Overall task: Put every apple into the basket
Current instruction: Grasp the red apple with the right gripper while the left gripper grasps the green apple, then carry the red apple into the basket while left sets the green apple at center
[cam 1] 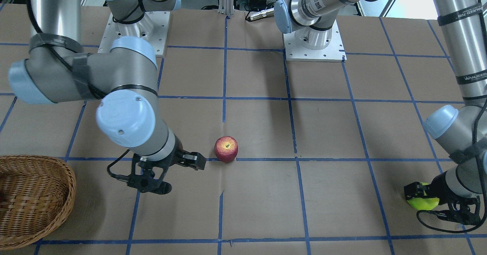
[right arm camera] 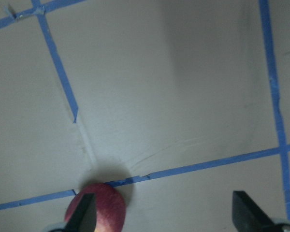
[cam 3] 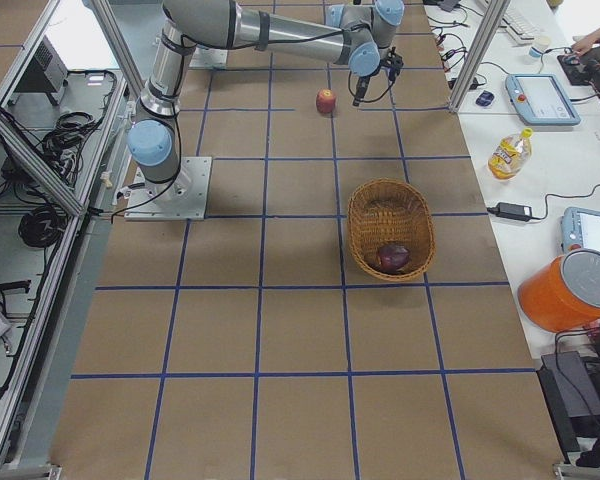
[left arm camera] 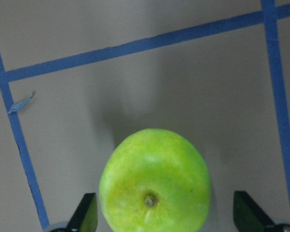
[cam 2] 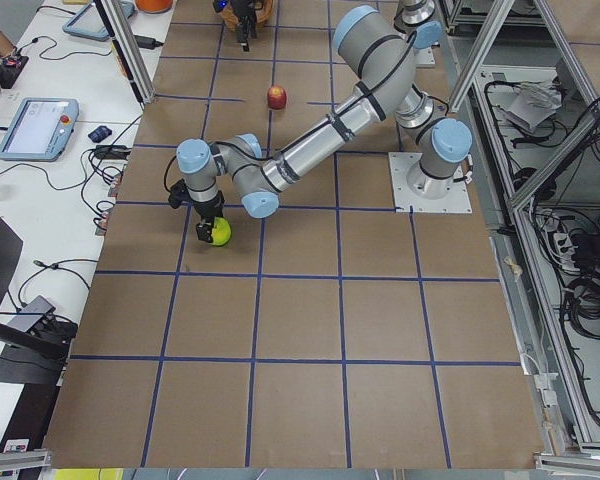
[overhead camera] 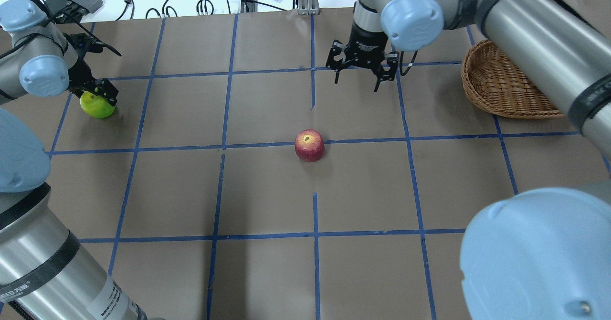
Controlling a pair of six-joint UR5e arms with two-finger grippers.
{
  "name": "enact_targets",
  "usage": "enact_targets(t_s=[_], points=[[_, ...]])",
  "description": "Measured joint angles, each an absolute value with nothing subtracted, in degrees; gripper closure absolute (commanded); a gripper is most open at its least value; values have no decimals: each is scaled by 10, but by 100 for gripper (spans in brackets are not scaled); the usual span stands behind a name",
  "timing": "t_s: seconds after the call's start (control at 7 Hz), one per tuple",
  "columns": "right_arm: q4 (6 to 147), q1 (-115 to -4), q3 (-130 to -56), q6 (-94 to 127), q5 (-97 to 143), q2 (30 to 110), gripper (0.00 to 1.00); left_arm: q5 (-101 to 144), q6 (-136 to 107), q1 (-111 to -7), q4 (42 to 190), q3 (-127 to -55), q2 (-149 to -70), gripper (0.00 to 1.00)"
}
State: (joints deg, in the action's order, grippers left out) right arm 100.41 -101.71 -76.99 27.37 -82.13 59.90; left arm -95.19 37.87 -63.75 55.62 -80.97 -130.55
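Tabletop [overhead camera: 267, 191], brown and gridded with blue tape [overhead camera: 258, 144], fills your view; a cabled bench [cam 3: 550, 190] runs alongside. Your basket [cam 3: 352, 228] sits centre-right in the right-side view, maroon apple [cam 3: 393, 257] inside. Right gripper [overhead camera: 358, 79] hangs spread near the centred red apple [overhead camera: 309, 144]; left gripper [left arm camera: 164, 195], fingers apart, straddles the green apple [left arm camera: 154, 179].
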Motion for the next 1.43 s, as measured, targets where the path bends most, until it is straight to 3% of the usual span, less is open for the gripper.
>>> enact_targets(t_s=[0.14,0.29,1.0,1.29,1.43], points=[[1003,-1048,-771,317,-814,587,0,-953,381,-637,549,-807,-1315,33],[1002,-1070,-776,343,-810,577,0,-953,383,-637,547,-807,-1317,51],[1018,-1094,-817,365,-801,552,0,-946,341,-687,665,-816,-1250,51],[1041,-1095,-818,366,-793,536,0,-926,271,-735,697,-853,-1201,51],[1044,-1095,-819,366,-790,530,28,-920,225,-758,695,-878,-1180,51]])
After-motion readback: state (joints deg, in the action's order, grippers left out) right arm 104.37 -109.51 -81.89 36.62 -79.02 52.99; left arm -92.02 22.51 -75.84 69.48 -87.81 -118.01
